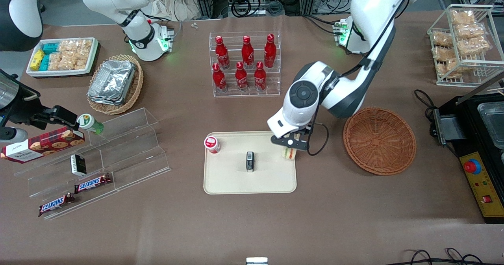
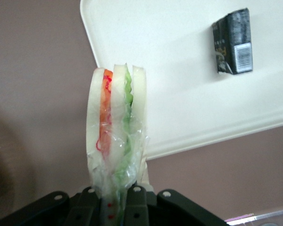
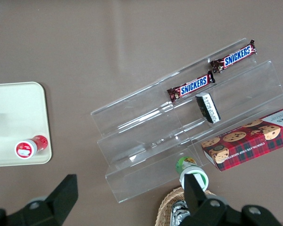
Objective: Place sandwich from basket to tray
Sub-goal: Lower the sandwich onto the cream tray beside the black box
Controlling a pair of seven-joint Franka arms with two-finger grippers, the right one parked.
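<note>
The sandwich (image 1: 290, 153) is a wrapped wedge of white bread with orange-red and green layers. My left gripper (image 1: 290, 146) is shut on it and holds it over the edge of the cream tray (image 1: 228, 180) that faces the basket. In the left wrist view the sandwich (image 2: 115, 127) stands up from between my fingers (image 2: 136, 205), partly over the tray's corner (image 2: 179, 117) and partly over the brown table. The round orange-brown wicker basket (image 1: 379, 140) is empty and lies toward the working arm's end of the table.
On the tray stand a small red-lidded cup (image 1: 212, 144) and a dark packet (image 1: 250, 161). A rack of red bottles (image 1: 245, 64) stands farther from the front camera. A clear acrylic shelf (image 1: 98, 158) with snacks lies toward the parked arm's end.
</note>
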